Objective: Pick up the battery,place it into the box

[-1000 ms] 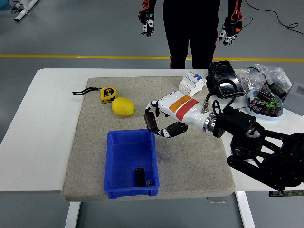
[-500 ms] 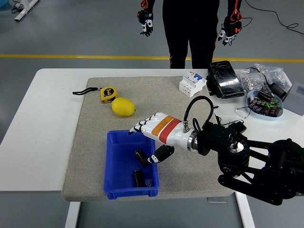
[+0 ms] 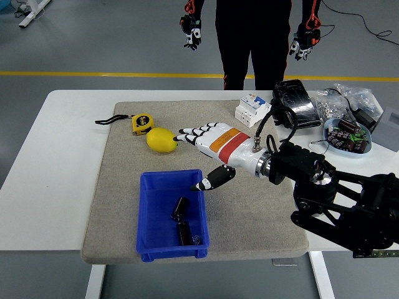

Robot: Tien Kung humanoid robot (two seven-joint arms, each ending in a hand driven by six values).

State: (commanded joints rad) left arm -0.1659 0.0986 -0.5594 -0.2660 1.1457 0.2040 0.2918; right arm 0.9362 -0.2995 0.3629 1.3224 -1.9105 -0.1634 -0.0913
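Now the right hand (image 3: 202,156) hovers above the far rim of the blue box (image 3: 151,215), its white fingers (image 3: 190,132) stretched out flat toward the lemon (image 3: 161,140) and its dark thumb (image 3: 213,179) pointing down over the box's far right corner — it holds nothing. Inside the box lie two dark batteries: one battery (image 3: 179,208) leans at a slant near the middle, and the second battery (image 3: 184,233) lies just nearer the front wall, the two close together or touching. The box sits on a grey mat (image 3: 124,187) covering most of the white table (image 3: 56,162). Just beyond the fingertips is the lemon, with a yellow tape measure (image 3: 141,123) beside it farther back. On the far right of the table stand a white circuit breaker (image 3: 252,109), a black case (image 3: 295,103) and a bowl of dark parts (image 3: 347,137). A person (image 3: 252,37) stands at the far side — both gloved hands hanging down, well apart from the table, holding nothing from it.
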